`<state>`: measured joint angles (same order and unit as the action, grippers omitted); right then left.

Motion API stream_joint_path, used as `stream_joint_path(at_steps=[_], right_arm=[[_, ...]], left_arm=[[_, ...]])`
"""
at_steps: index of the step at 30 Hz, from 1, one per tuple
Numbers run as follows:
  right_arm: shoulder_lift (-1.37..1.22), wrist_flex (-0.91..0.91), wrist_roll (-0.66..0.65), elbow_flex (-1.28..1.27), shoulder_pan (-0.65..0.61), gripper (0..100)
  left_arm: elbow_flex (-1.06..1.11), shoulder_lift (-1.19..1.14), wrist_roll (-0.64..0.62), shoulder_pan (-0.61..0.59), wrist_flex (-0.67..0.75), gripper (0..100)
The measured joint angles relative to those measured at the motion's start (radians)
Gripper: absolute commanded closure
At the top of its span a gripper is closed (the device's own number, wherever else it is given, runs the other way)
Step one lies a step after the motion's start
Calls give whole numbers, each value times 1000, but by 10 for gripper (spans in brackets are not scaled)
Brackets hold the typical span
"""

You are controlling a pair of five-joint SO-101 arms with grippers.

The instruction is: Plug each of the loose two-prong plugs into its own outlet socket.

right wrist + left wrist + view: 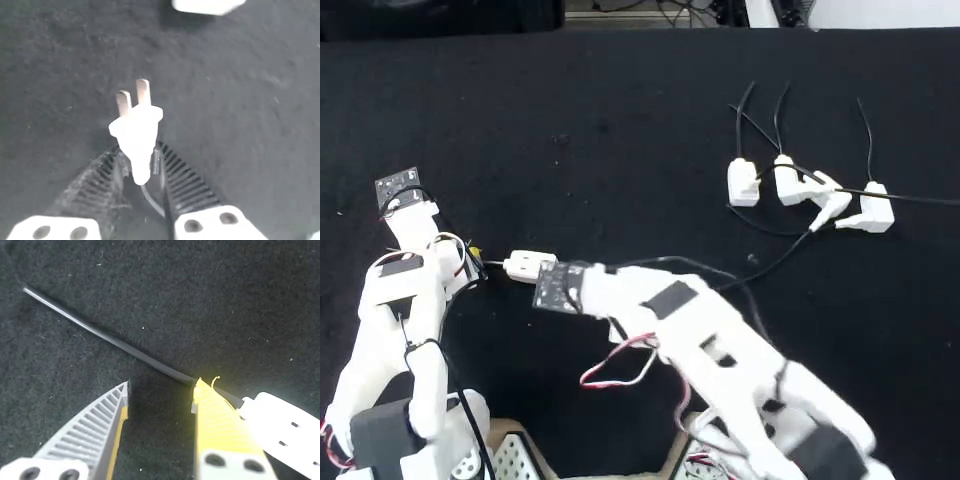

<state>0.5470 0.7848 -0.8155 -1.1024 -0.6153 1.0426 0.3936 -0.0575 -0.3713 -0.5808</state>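
The right hand (138,150) is gripping a white plug (137,122), prongs aiming at the outlet socket (205,5) ahead. The left hand (160,392) is sitting open beside it; unbraced, the socket may slide away.

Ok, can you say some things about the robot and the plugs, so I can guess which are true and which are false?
1. The right fingers hold a white two-prong plug. True.
2. Its prongs are already inside the outlet socket. False: the prongs are bare, and the socket lies apart, ahead of them.
3. The left fingers are shut on the black cable. False: they are open, and the cable lies on the table by them.
4. More white plugs lie on the black table, away from both arms. True.
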Motion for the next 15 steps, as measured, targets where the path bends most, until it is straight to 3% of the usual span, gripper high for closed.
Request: stream_joint_path(at_steps=[7,15], right_arm=[[258,238,89,-12,8,988],[120,-41,227,-143,-29,988]], left_arm=[[0,0,0,0,0,791],[0,0,0,0,0,791]])
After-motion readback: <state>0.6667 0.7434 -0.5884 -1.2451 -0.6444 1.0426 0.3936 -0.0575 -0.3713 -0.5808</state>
